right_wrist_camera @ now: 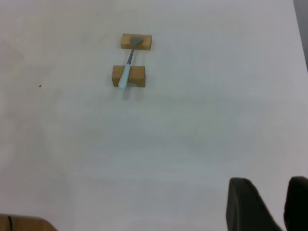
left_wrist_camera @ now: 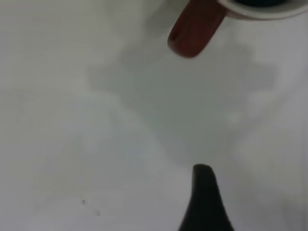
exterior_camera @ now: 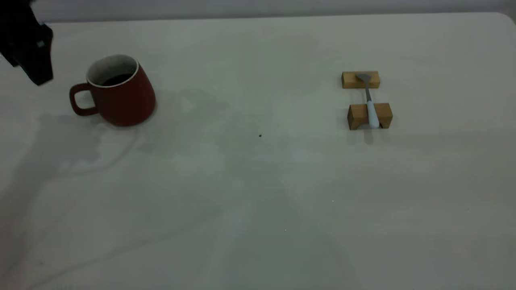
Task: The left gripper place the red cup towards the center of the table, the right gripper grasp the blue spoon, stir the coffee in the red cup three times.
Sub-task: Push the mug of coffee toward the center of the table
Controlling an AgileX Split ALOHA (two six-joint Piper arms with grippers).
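Nearest part of the counter (exterior_camera: 258, 225) is bare apart from some faint water marks, so starting from there and working back

Around 3 o'clock from the middle sits the blue spoon (exterior_camera: 370, 102), bridged across two wooden blocks (exterior_camera: 369, 116), bowl on the far block and pale handle on the near one. My guess is it's propped up like that so fingers can get under and around the handle instead of scraping it off a flat surface

The red cup (exterior_camera: 119, 92) is out at roughly 10 o'clock, upright, handle pointing toward the left edge, with the coffee (exterior_camera: 117, 79) sitting low inside. Handle facing that way looks convenient for the left arm. It's clearly not in the middle yet, so step one isn't done

The left end effector (exterior_camera: 34, 60) hangs just beyond the handle at about 9-10 o'clock, not touching the mug, and it's spread wide open. The right end effector (right_wrist_camera: 274, 202) only shows in its wrist view, well back from the spoon, fingers a little apart, holding nothing
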